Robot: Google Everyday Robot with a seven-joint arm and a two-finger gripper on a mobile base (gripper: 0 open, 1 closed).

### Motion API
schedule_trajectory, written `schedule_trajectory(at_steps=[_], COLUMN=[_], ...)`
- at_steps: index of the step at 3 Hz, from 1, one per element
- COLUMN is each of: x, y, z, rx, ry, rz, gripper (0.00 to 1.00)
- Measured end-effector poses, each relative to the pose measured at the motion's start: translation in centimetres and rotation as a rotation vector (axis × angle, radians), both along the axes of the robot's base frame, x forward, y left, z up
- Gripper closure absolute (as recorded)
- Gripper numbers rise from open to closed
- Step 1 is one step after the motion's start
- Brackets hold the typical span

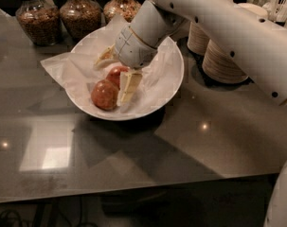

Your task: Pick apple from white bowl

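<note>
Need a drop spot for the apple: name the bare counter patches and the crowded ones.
Free: the countertop in front of the white bowl to the near edge, and right of it, below the stacked paper bowls. Crowded: the jars behind, and the bowl, where the tool sits by the apple.
</note>
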State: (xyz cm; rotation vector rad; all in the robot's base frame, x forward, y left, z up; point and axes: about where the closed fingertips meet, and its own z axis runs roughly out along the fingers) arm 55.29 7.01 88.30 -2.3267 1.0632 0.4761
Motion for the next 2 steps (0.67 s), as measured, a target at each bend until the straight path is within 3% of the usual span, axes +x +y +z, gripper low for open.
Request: schedule_trajectory(at_steps=[2], x=[-0.2], y=[2.4], z=[-2.1], rx=[-0.028], ry=[0.036], rz=[0.078], gripper=[0.28])
